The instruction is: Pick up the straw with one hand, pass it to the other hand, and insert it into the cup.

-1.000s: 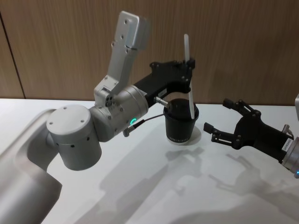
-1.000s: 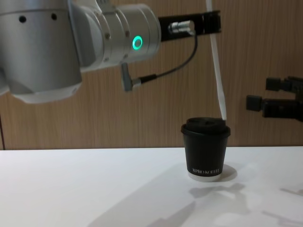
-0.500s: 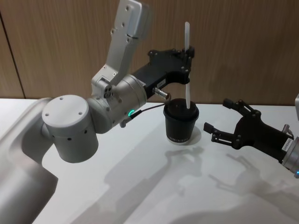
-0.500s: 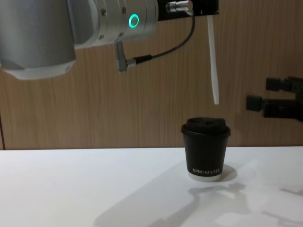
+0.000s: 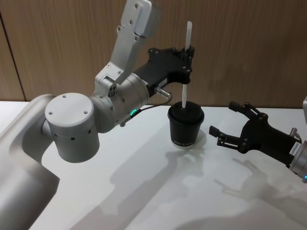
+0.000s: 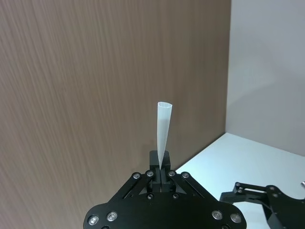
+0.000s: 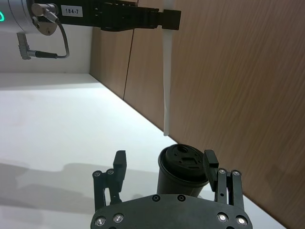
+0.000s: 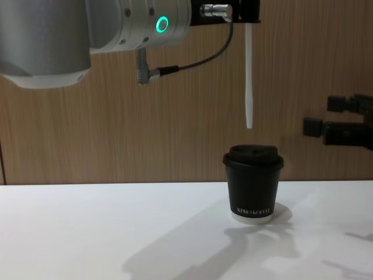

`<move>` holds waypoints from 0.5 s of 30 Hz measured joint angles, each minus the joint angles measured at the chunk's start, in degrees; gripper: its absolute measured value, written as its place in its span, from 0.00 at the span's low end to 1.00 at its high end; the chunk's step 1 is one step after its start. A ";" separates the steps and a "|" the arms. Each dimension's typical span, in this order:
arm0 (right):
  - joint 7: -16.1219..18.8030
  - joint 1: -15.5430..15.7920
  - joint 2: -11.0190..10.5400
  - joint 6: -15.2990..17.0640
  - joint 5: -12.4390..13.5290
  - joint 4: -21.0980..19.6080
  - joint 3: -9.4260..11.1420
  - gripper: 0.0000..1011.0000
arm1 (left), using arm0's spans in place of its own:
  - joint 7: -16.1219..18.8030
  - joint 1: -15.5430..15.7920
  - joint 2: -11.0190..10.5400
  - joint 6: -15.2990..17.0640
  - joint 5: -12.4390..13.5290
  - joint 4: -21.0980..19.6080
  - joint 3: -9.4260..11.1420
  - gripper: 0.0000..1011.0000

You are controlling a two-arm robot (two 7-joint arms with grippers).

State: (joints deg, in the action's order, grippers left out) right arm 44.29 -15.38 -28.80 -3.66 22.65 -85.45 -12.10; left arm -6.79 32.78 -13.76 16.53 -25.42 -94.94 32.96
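Chest view, straw [image 8: 249, 76] hanging from left tool [image 8: 246, 10]

**Robot test room, most likely**

Looks like a lab or demo room for robot trials. Backed by a wood-grain panel wall [image 5: 240, 48] across the top of the head view, seamed at the upper left. Fronted by a smooth white table [image 5: 144, 191] over the lower half. Cornered by a plain pale wall [image 6: 271, 62] in the left wrist view. Equipped with a big silver arm [image 5: 72, 129] at left of the head view, with a glowing green ring [image 8: 161, 24] (hardly household kit) and a printed number tag [image 7: 72, 10].
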 joint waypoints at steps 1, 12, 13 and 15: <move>0.00 0.00 0.00 0.00 0.00 0.00 0.00 0.99 | 0.12 0.07 0.00 0.02 0.26 0.13 0.02 0.00; 0.00 0.00 0.00 0.00 0.00 0.00 0.00 0.99 | 1.18 0.34 0.32 0.07 2.40 1.22 0.13 0.00; 0.00 0.00 0.00 0.00 0.00 0.00 0.00 0.99 | 1.21 0.35 0.36 0.04 2.49 1.33 0.14 0.00; 0.00 0.00 0.00 0.00 0.00 0.00 0.00 0.99 | 1.39 0.39 0.49 -0.26 2.94 1.68 0.16 0.00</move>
State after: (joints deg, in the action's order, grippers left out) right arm 44.29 -15.38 -28.80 -3.66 22.65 -85.45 -12.10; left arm -5.40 33.17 -13.27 16.27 -22.48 -93.26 33.12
